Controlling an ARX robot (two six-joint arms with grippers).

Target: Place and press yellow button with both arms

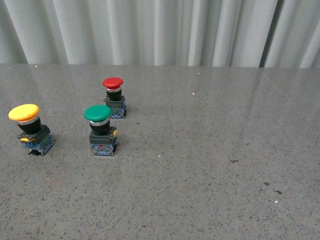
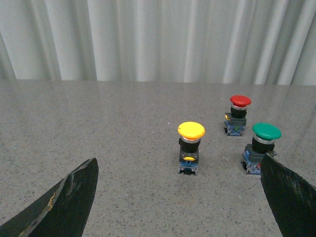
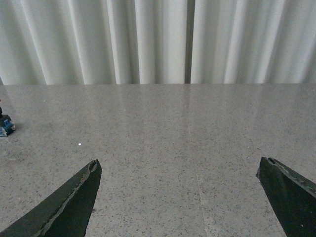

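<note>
At the far left of the grey speckled tabletop, seen from the front, stands the yellow button, cap up on its blue-grey base, its long axis roughly vertical; the green button sits just to its right and the red button further back; no gripper shows in this view. From the left wrist camera, the left gripper is spread wide and holds nothing. Its two dark fingers frame the lower corners, and the yellow button lies straight ahead between them, apart from both. The right gripper is likewise spread and empty, facing tabletop and white curtain; only a sliver of a blue base shows at one edge. Judged from this, the left gripper is the nearer one; a straight forward reach should meet the button.
</note>
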